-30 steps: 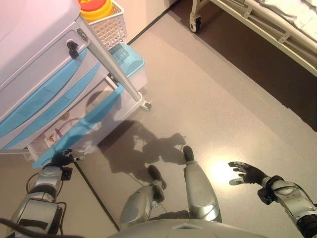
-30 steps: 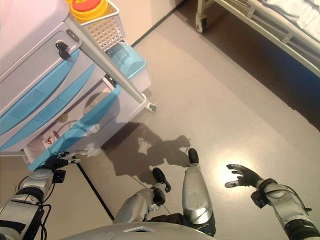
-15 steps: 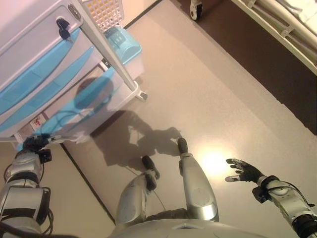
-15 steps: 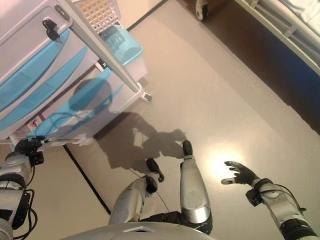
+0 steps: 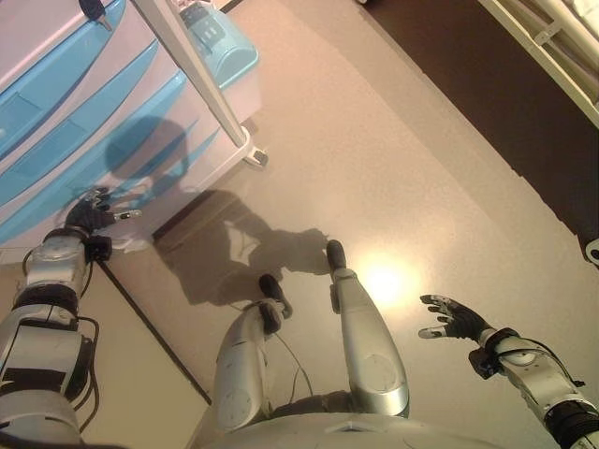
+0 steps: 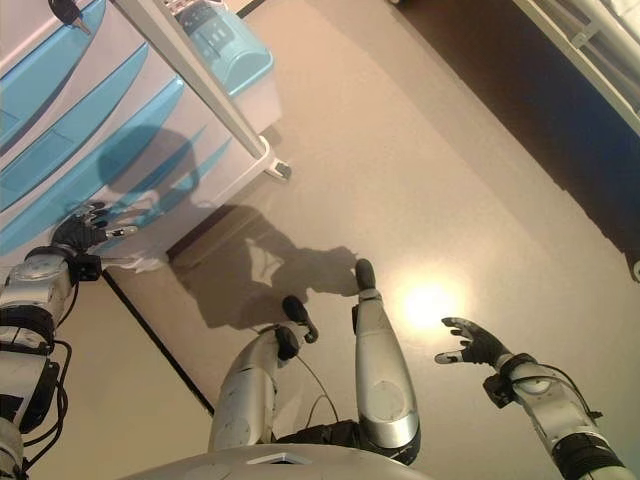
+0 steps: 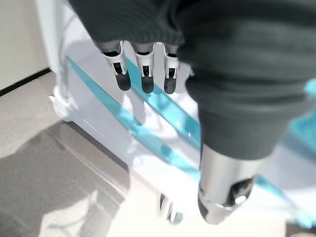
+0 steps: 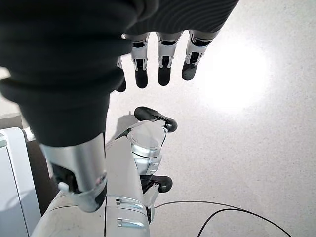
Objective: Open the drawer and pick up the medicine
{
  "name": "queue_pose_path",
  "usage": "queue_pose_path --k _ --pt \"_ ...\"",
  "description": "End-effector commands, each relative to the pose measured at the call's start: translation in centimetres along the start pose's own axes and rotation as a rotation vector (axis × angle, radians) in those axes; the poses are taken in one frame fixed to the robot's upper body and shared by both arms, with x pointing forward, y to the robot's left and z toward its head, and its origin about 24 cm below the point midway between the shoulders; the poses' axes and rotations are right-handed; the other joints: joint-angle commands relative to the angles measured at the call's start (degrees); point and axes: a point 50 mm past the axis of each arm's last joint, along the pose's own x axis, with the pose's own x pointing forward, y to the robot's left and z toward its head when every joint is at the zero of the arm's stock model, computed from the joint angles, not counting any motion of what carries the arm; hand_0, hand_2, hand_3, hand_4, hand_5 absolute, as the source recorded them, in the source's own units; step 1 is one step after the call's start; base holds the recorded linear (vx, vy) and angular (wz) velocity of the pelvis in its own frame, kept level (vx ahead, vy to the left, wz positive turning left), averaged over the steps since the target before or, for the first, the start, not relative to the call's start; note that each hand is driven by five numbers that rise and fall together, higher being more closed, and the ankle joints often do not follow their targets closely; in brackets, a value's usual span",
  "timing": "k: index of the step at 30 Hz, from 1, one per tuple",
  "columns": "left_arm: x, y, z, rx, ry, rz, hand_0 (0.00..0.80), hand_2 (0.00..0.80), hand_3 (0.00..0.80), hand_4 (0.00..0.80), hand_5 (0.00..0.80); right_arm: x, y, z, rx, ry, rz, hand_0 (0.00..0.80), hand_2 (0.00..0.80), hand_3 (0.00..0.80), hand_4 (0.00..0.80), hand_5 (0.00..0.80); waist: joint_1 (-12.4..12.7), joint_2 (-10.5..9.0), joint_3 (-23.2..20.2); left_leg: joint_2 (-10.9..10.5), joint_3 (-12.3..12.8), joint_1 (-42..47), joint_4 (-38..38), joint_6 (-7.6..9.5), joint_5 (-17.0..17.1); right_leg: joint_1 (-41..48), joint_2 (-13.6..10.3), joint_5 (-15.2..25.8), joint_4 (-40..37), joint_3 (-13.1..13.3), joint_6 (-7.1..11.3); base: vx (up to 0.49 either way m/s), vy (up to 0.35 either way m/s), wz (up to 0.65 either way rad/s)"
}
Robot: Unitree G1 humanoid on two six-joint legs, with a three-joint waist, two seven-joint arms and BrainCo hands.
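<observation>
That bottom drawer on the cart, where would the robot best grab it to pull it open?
Probably by the long blue handle strip across the front of the bottom drawer. It runs the drawer's width and stands out as a lip, so fingers can hook it from the front and pull toward the robot. The left hand, fingers straight, is right beside it.

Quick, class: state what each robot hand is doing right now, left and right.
Left robot hand: open, fingers straight, at the lowest blue drawer front, holding nothing.
Right robot hand: open over the floor, holding nothing.
</observation>
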Motion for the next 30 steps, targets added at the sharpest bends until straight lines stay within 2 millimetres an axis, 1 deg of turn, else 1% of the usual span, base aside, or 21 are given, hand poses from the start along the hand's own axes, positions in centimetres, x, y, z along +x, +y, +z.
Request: queue_pose_path --k 1,4,6,8,10,12,13,15,18,21,22,23,25,27,30 --pt "-0.5 4.5 1.9 0.044 -0.029 0.188 0.000 0.000 0.000 0.000 0.000 0.2 0.9 0.9 0.000 -0.074 0.019 0.000 0.000 0.000 0.000 0.000 0.18 -2.03 -1.34 -3.27 -1.91 1.43 -4.22 0.44 -2.06 -3.05 -1.97 -2.87 8.82 -0.04 4.15 0.000 0.000 0.00" --pt "-0.7 6.0 3.0 0.002 -0.039 0.276 0.000 0.000 0.000 0.000 0.000 0.4 1.2 1.1 -0.006 -0.086 0.016 0.000 0.000 0.000 0.000 0.000 0.02 -2.44 -1.34 -3.02 -1.92 0.60 -3.41 0.50 -2.49 -3.79 -1.86 -2.66 9.05 0.03 4.25 0.003 -0.008 -0.01" --pt "-0.9 7.0 3.3 -0.052 -0.037 0.331 0.000 0.000 0.000 0.000 0.000 0.5 1.6 1.1 0.000 -0.093 0.013 0.000 0.000 0.000 0.000 0.000 -0.07 -2.72 -1.34 -2.90 -2.07 0.18 -2.79 0.61 -2.92 -4.13 -1.81 -2.45 8.95 0.13 4.34 0.010 -0.043 -0.05" --pt "-1.0 7.5 3.5 -0.112 -0.043 0.340 0.000 0.000 0.000 0.000 0.000 0.6 2.1 1.2 0.015 -0.104 0.016 0.000 0.000 0.000 0.000 0.000 0.11 -2.95 -1.34 -2.92 -2.39 -0.22 -2.36 0.64 -3.28 -4.26 -1.56 -2.63 8.91 0.35 4.35 -0.005 -0.070 -0.03" --pt "-0.9 7.1 3.4 -0.148 -0.058 0.280 0.000 0.000 0.000 0.000 0.000 0.8 2.7 1.2 0.027 -0.109 0.023 0.000 0.000 0.000 0.000 0.000 0.39 -3.08 -1.34 -2.91 -2.57 -0.26 -2.30 0.67 -3.53 -4.14 -1.53 -2.54 8.87 0.34 4.41 -0.015 -0.079 0.00" --pt "-0.7 5.8 2.9 -0.145 -0.070 0.170 0.000 0.000 0.000 0.000 0.000 0.8 3.1 1.2 0.034 -0.110 0.030 0.000 0.000 0.000 0.000 0.000 0.73 -3.09 -1.34 -2.98 -2.63 0.17 -2.57 0.62 -3.64 -3.56 -1.68 -2.45 8.53 0.11 4.46 -0.019 -0.064 0.01" --pt "-0.5 4.7 2.5 -0.153 -0.077 0.106 0.000 0.000 0.000 0.000 0.000 0.8 3.1 1.2 0.042 -0.108 0.034 0.000 0.000 0.000 0.000 0.000 0.92 -3.00 -1.34 -3.06 -2.66 0.53 -2.85 0.58 -3.62 -3.16 -1.78 -2.41 8.35 -0.03 4.47 -0.017 -0.043 0.00" --pt "-0.3 1.8 1.2 -0.179 -0.072 -0.039 0.000 0.000 0.000 0.000 0.000 0.9 3.2 1.0 0.062 -0.094 0.035 0.000 0.000 0.000 0.000 0.000 1.34 -2.63 -1.34 -3.36 -2.76 1.80 -3.84 0.55 -3.44 -2.15 -2.02 -2.26 8.08 -0.38 4.47 -0.010 -0.034 -0.01" --pt "-0.7 -3.0 -1.4 -0.226 -0.037 -0.256 0.000 0.000 0.000 0.000 0.000 1.2 3.5 0.9 0.126 -0.086 0.032 0.000 0.000 0.000 0.000 0.000 2.19 -2.12 -1.34 -3.74 -3.12 3.86 -5.30 0.34 -2.94 0.13 -2.38 -2.53 7.13 -1.04 4.36 -0.009 -0.049 0.02" --pt "-2.3 -8.2 -5.1 -0.325 0.029 -0.459 0.000 0.000 0.000 0.000 0.000 1.6 4.0 1.0 0.216 -0.091 0.050 0.000 0.000 0.000 0.000 0.000 3.42 -1.61 -1.34 -4.10 -3.60 6.97 -7.38 0.01 -2.16 3.78 -2.93 -3.26 5.39 -2.49 4.22 -0.006 -0.079 0.03" --pt "-2.9 -9.4 -6.1 -0.351 0.049 -0.498 0.000 0.000 0.000 0.000 0.000 1.8 4.3 1.1 0.235 -0.093 0.062 0.000 0.000 0.000 0.000 0.000 3.74 -1.50 -1.34 -4.20 -3.83 7.74 -7.84 -0.09 -1.96 4.82 -2.99 -3.62 4.88 -2.85 4.12 -0.074 -0.131 0.05" --pt "-3.7 -11.2 -7.2 -0.380 0.074 -0.554 0.000 0.000 0.000 0.000 0.000 2.1 4.6 1.3 0.242 -0.098 0.070 0.000 0.000 0.000 0.000 0.000 4.30 -1.50 -1.34 -4.26 -3.63 8.23 -8.96 -0.03 -0.20 5.77 -2.89 -2.95 3.36 -3.35 3.57 -0.071 -0.135 0.08" --pt "-5.4 -14.2 -9.1 -0.396 0.118 -0.635 0.000 0.000 0.000 0.000 0.000 2.4 5.0 1.4 0.247 -0.087 0.079 0.000 0.000 0.000 0.000 0.000 5.16 -1.31 -1.64 -4.59 -4.40 10.52 -10.50 -0.32 0.43 8.75 -2.79 -3.68 1.90 -4.15 3.34 -0.013 -0.141 0.05" --pt "-6.8 -16.1 -10.6 -0.436 0.161 -0.687 0.000 0.000 0.000 0.000 0.000 2.6 5.6 1.4 0.269 -0.085 0.094 0.000 0.000 0.000 0.000 0.000 5.98 -1.16 -2.79 -4.74 -5.14 11.80 -12.05 -0.73 1.20 10.67 -2.64 -4.52 0.68 -4.89 3.01 0.021 -0.139 0.14" --pt "-8.9 -18.0 -12.6 -0.519 0.235 -0.748 0.000 0.000 0.000 0.000 0.000 2.9 6.4 1.5 0.303 -0.077 0.120 0.000 0.000 0.000 0.000 0.000 7.08 -0.88 -4.70 -5.21 -6.53 14.00 -14.77 -1.31 2.16 13.69 -2.14 -5.74 -1.43 -6.23 2.43 0.001 -0.146 0.10"
